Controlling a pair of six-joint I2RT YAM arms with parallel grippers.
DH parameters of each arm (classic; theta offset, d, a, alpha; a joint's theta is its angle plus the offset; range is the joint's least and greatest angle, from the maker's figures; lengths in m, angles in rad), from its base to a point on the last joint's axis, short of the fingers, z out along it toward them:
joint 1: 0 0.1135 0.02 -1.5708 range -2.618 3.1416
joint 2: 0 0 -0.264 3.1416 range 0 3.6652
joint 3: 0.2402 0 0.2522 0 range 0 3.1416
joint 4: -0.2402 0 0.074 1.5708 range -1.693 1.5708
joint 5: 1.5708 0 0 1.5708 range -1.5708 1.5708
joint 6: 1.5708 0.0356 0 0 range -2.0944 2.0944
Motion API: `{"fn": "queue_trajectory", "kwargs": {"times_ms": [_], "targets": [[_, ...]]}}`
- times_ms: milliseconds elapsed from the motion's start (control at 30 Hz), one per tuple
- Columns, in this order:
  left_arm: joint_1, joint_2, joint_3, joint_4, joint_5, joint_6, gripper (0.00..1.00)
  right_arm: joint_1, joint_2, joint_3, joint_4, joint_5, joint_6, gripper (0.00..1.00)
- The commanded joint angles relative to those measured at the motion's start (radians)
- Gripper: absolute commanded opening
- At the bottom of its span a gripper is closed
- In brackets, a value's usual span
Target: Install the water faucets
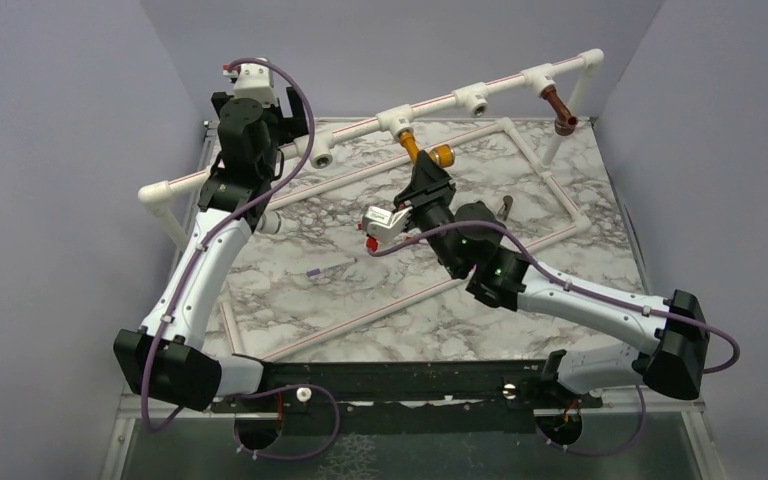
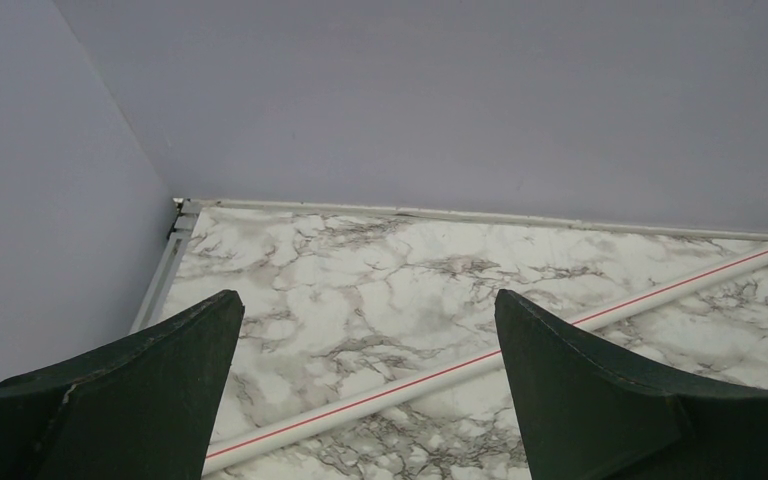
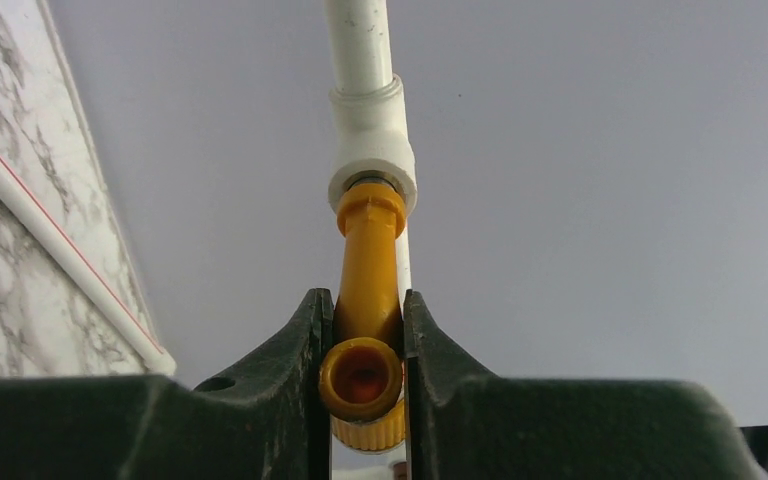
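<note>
The orange-yellow water faucet (image 1: 415, 148) hangs from a white tee (image 1: 397, 120) on the raised pipe, its ribbed knob (image 1: 442, 155) sticking out to the side. My right gripper (image 1: 423, 175) is shut on it. In the right wrist view the fingers (image 3: 310, 330) press both sides of the faucet's body (image 3: 368, 265) just behind its round spout (image 3: 361, 378), under the tee (image 3: 371, 135). A dark brown faucet (image 1: 560, 108) hangs from the tee near the pipe's right end. My left gripper (image 2: 370, 310) is open over bare marble at the back left, holding nothing.
A raised white pipe (image 1: 440, 105) with several tees crosses the back of the marble table (image 1: 360, 320). A flat pipe frame with a red line (image 2: 460, 365) lies on the tabletop. A small dark metal piece (image 1: 505, 208) stands right of my right wrist. Grey walls close in on three sides.
</note>
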Motion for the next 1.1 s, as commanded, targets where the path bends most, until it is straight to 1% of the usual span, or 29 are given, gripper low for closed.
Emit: {"fn": "queue_trajectory", "kwargs": {"times_ms": [0,100,267,400,733,933,1067], "targets": [[0.003,0.059,-0.05,-0.154,0.042,-0.015,0.97,-0.009,0.01,0.06,0.03,0.029,0.246,0.01],[0.005,0.058,-0.05,-0.155,0.04,-0.014,0.97,-0.008,0.022,0.074,0.042,0.037,0.442,0.0],[0.005,0.059,-0.05,-0.155,0.042,-0.015,0.97,-0.009,0.024,0.083,0.081,0.063,0.901,0.01],[0.005,0.059,-0.049,-0.156,0.044,-0.015,0.97,-0.009,0.026,0.071,0.117,0.097,1.188,0.01],[0.005,0.059,-0.05,-0.156,0.048,-0.016,0.97,-0.01,-0.007,0.027,0.138,0.16,1.806,0.01],[0.005,0.056,-0.047,-0.159,0.046,-0.016,0.97,-0.011,-0.043,0.038,0.033,0.159,2.219,0.01],[0.005,0.056,-0.047,-0.159,0.046,-0.017,0.97,-0.011,-0.061,0.022,0.009,0.159,2.428,0.01]]}}
